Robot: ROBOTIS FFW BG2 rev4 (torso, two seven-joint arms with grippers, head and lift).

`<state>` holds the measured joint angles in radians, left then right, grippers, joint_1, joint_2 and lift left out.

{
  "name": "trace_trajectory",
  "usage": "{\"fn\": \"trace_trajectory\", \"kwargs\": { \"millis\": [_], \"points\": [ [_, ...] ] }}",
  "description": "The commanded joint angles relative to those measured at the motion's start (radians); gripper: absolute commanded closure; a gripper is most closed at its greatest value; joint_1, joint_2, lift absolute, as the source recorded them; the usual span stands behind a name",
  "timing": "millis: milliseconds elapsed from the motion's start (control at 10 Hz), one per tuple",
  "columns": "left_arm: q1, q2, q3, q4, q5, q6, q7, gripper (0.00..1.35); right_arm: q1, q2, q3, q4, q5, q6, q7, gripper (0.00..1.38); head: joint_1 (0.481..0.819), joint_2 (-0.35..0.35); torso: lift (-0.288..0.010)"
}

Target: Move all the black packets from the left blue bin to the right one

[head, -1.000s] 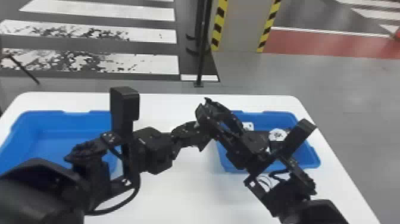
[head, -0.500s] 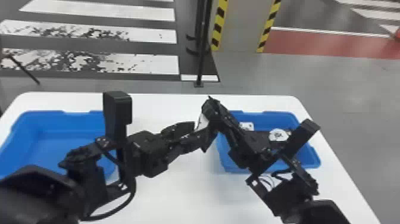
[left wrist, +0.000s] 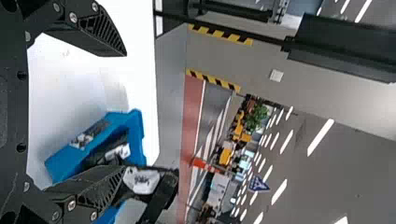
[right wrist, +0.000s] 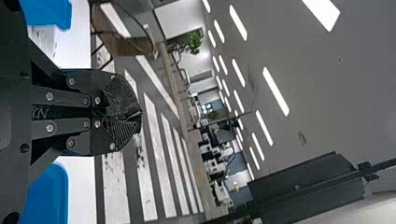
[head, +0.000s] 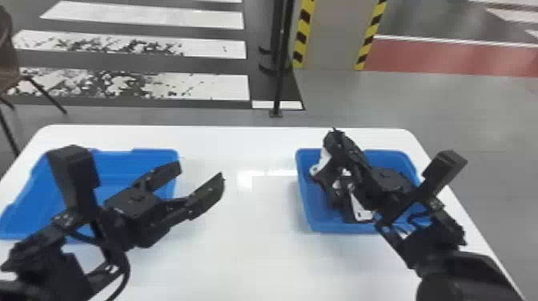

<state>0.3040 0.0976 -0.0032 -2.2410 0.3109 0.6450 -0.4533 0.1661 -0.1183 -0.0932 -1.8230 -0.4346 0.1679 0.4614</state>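
In the head view my left gripper (head: 201, 171) stands open between the bins, right of the left blue bin (head: 154, 157), with nothing in it; its spread fingertips also show in the left wrist view (left wrist: 125, 112). My right gripper (head: 335, 138) is above the far left part of the right blue bin (head: 303, 196), shut on a black packet (head: 321, 164) with a white label that hangs down. The right wrist view shows that gripper (right wrist: 139, 113) closed. Below, black packets with white labels (head: 361, 209) lie in the right bin, partly behind the right arm.
Both bins stand on a white table (head: 248, 240), with bare tabletop between them. The left arm reaches over the left bin's near side and the right arm crosses the right bin. A black pole (head: 279, 72) stands beyond the table.
My left gripper has let go of the packet beside the right gripper, opened and drawn back left. The right gripper keeps the packet and has shifted slightly right, over the right bin.
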Motion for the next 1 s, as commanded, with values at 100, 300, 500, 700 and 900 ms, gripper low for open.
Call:
{"fn": "trace_trajectory", "kwargs": {
  "millis": [100,300,500,700,900],
  "points": [
    [0.064,-0.012,0.209,0.001,-0.088,-0.027,-0.05,0.14,-0.08,-0.011,-0.122,0.133,0.117,-0.011,-0.006,1.28,0.695,-0.106,-0.14],
    [0.152,0.008,0.245,-0.097,-0.018,-0.076,-0.044,0.14,-0.122,-0.02,-0.172,0.229,0.135,-0.001,-0.009,0.97,0.695,-0.093,-0.14],
    [0.206,-0.024,0.266,-0.153,0.014,-0.13,-0.044,0.14,-0.097,-0.021,-0.2,0.209,0.165,-0.003,-0.012,0.2,0.695,-0.121,-0.14],
    [0.251,-0.045,0.294,-0.173,0.018,-0.189,-0.044,0.14,0.057,-0.006,-0.2,0.03,0.201,-0.094,-0.037,0.11,0.695,-0.138,-0.14],
    [0.322,-0.05,0.322,-0.185,0.016,-0.247,-0.042,0.14,0.263,0.037,-0.198,-0.218,0.259,-0.104,-0.067,0.12,0.695,-0.12,-0.14]
  ]
}}
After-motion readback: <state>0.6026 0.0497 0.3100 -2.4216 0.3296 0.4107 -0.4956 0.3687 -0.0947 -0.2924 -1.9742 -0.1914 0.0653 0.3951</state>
